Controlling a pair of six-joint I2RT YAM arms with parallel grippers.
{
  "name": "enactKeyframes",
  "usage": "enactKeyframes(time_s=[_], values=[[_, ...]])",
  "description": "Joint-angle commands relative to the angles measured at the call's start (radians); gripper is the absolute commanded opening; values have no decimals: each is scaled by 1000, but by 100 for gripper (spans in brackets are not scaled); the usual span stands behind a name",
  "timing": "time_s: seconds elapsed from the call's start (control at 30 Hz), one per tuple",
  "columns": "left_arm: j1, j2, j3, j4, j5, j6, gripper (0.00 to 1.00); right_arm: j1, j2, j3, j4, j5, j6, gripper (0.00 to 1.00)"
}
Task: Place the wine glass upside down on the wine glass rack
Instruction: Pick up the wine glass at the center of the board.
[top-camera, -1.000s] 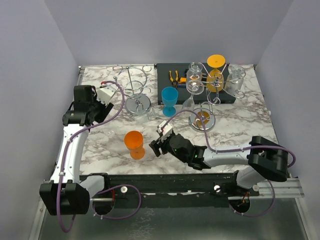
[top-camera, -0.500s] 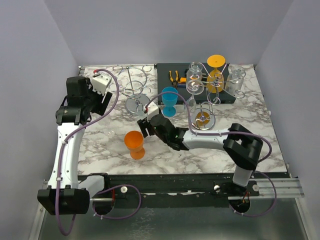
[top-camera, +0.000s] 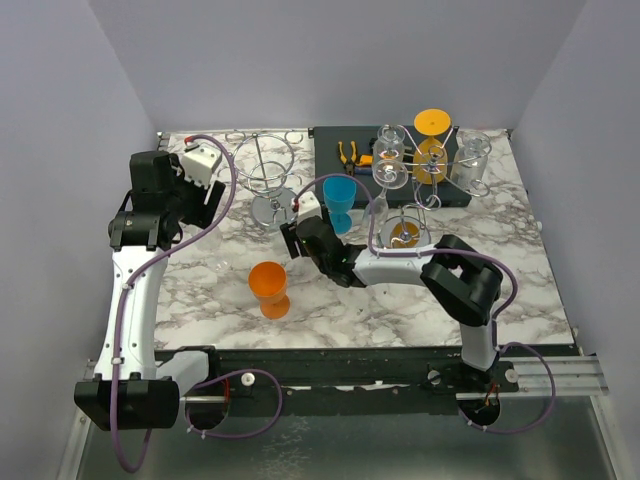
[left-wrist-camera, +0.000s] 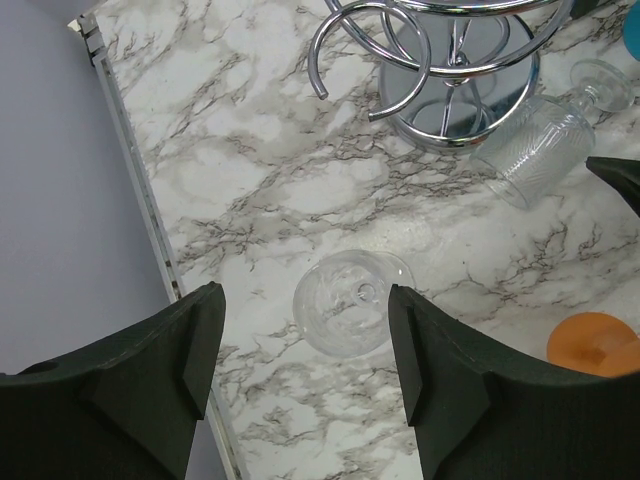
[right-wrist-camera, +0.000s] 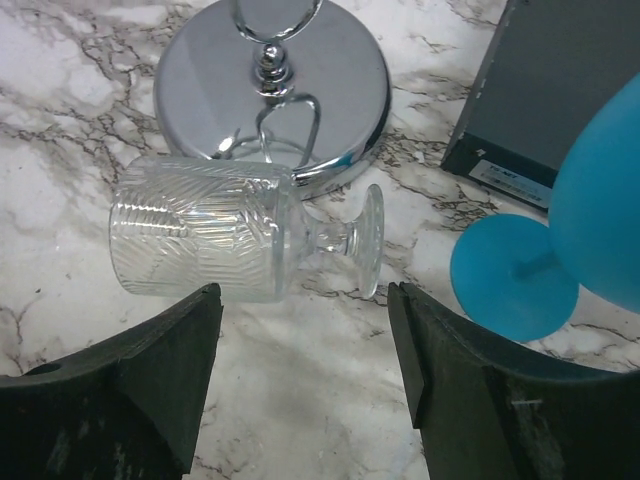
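The right arm had swung from the table's near edge across toward the chrome rack, its right gripper (right-wrist-camera: 303, 300) spread and empty above the ribbed wine glass (right-wrist-camera: 200, 243). The glass lay on its side just beside the rack base (right-wrist-camera: 300, 90), long axis running finger to finger, mouth left, foot toward the blue goblet (right-wrist-camera: 512, 280). A clean pickup would likely need the wrist turned so the pads cross the bowl. The left gripper (left-wrist-camera: 305, 300) hung spread too, holding nothing.

Right wrist view: ribbed clear glass (right-wrist-camera: 205, 245) lying at centre, just beside chrome rack base (right-wrist-camera: 330, 70) above. Blue plastic goblet (right-wrist-camera: 515, 275) blocks right side. Bare marble desk (right-wrist-camera: 330, 400) below.
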Motion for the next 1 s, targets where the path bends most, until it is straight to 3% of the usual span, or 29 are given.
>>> enactKeyframes(time_s=[0.0, 0.67, 0.83, 0.97], values=[[8, -19, 28, -8, 51, -16, 72, -14, 25, -6, 37, 95, 22, 73], [8, -33, 43, -13, 78, -9, 72, -87, 147, 43, 88, 10, 13, 60], [8, -37, 33, -13, 78, -1, 72, -87, 175, 53, 145, -1, -19, 52], [8, -37, 25, -14, 93, 9, 72, -87, 175, 42, 186, -6, -42, 38]])
